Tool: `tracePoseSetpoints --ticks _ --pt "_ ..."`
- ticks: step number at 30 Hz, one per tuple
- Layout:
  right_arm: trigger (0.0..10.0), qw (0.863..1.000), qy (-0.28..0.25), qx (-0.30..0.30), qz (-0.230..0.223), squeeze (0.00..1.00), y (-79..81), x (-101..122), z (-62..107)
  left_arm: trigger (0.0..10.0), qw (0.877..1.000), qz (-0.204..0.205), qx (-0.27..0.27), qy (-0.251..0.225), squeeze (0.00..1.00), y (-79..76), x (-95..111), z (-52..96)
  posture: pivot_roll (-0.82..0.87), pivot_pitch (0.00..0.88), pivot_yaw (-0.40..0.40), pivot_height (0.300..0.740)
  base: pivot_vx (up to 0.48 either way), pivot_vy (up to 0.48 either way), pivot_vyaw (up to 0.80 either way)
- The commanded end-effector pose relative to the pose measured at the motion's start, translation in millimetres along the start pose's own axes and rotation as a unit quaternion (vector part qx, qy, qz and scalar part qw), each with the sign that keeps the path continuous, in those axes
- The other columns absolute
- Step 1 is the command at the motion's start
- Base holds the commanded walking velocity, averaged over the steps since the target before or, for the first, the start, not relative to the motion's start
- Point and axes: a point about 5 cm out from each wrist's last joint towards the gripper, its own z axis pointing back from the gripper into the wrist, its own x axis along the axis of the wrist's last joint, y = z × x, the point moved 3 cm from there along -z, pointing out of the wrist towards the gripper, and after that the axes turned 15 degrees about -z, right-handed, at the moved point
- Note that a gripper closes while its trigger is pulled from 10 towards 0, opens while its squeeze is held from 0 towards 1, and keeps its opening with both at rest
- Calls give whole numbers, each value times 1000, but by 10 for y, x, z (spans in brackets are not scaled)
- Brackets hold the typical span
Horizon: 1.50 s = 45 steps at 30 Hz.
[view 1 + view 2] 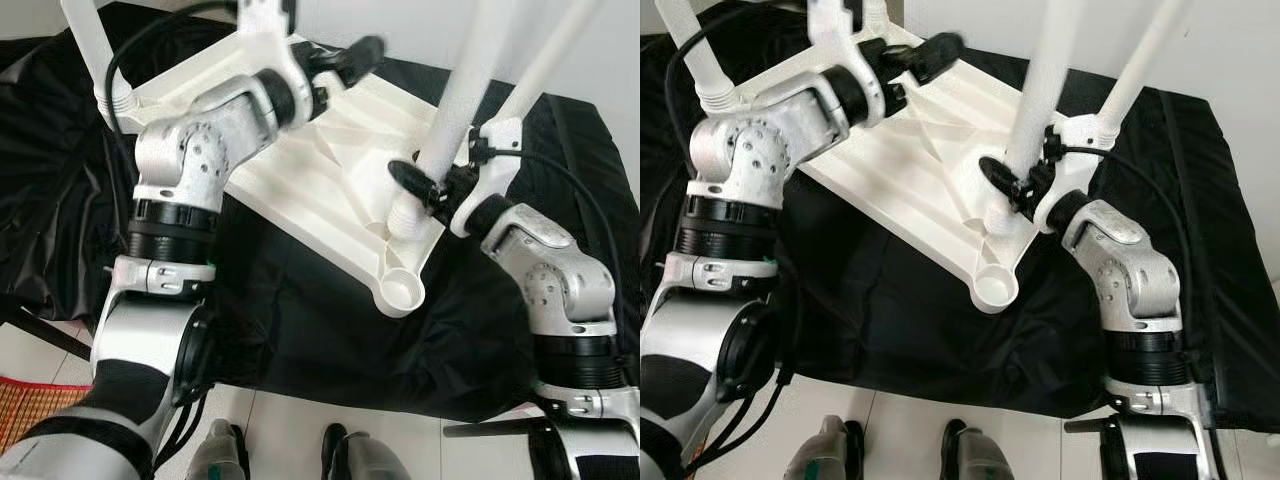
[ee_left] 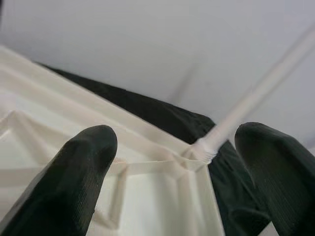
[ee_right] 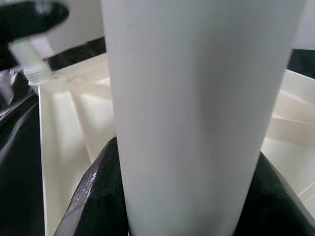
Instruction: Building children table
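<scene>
Right pincer (image 1: pixel 425 180) clamps upright table leg (image 1: pixel 455 90) nr its base socket; empty socket (image 1: pixel 403 290) just nearer robot. Left pincer (image 1: pixel 350 55) wide, prob. over tabletop (image 1: pixel 320 170).

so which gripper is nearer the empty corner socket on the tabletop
Right. The right gripper grips a leg just behind the empty socket; the left gripper hovers open over the tabletop's far side.

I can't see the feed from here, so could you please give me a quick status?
Right gripper shut on a table leg. Left gripper open over the upturned tabletop. Near corner socket empty. Nothing in the way.
</scene>
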Motion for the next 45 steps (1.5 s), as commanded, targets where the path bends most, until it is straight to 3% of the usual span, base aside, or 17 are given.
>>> tracePoseSetpoints --ticks 1,5,9,12,16,19,22,25,28,32,39,42,44,45 --pt "10000 1000 -22 -9 -4 0 -13 49 10 10000 1000 -6 3 -6 0 5 -11 18 20 188 -87 740 0 0 0" --pt "10000 998 -44 -10 -46 0 17 27 8 10000 1000 -28 3 -1 0 15 -150 131 23 183 -79 740 0 0 0" --pt "10000 996 -61 -32 -57 0 -7 7 37 10000 999 -36 3 13 0 -14 -298 240 29 173 -70 740 0 0 0" --pt "10000 992 -86 -78 -45 0 -98 9 99 10000 997 -58 -9 43 0 -80 -514 338 29 173 -70 740 0 0 0" --pt "10000 990 -97 -94 -42 0 -130 16 128 10000 996 -72 -23 51 0 -131 -604 380 32 169 -67 740 0 0 0" --pt "10000 986 -109 -119 -35 0 -197 13 222 10000 987 -121 -82 68 0 -333 -834 487 32 169 -67 740 0 0 0" --pt "10000 986 -108 -125 -30 0 -214 6 243 10000 984 -132 -99 70 0 -388 -880 512 32 169 -67 740 0 0 0" --pt "10000 985 -109 -134 -23 0 -260 -1 313 10000 970 -149 -167 92 0 -548 -1028 611 33 177 -68 740 0 0 0" --pt "10000 984 -110 -143 -18 0 -281 -5 354 10000 960 -165 -198 110 0 -610 -1136 673 28 184 -65 740 0 0 0" --pt "10000 983 -111 -145 -16 0 -285 -3 365 10000 956 -173 -205 114 0 -624 -1165 689 28 184 -65 740 0 0 0" --pt "10000 980 -117 -161 -4 0 -340 22 476 10000 922 -253 -257 138 0 -710 -1387 780 17 187 -57 740 0 0 0" --pt "10000 980 -117 -162 -4 0 -342 21 479 10000 921 -256 -259 138 0 -715 -1389 782 17 187 -57 740 0 0 0" --pt "10000 980 -116 -162 0 0 -344 21 485 10000 908 -276 -284 136 0 -765 -1406 819 16 192 -57 740 0 0 0" --pt "10000 980 -116 -162 0 0 -344 21 485 10000 908 -276 -284 136 0 -765 -1406 819 16 192 -57 740 0 0 0"
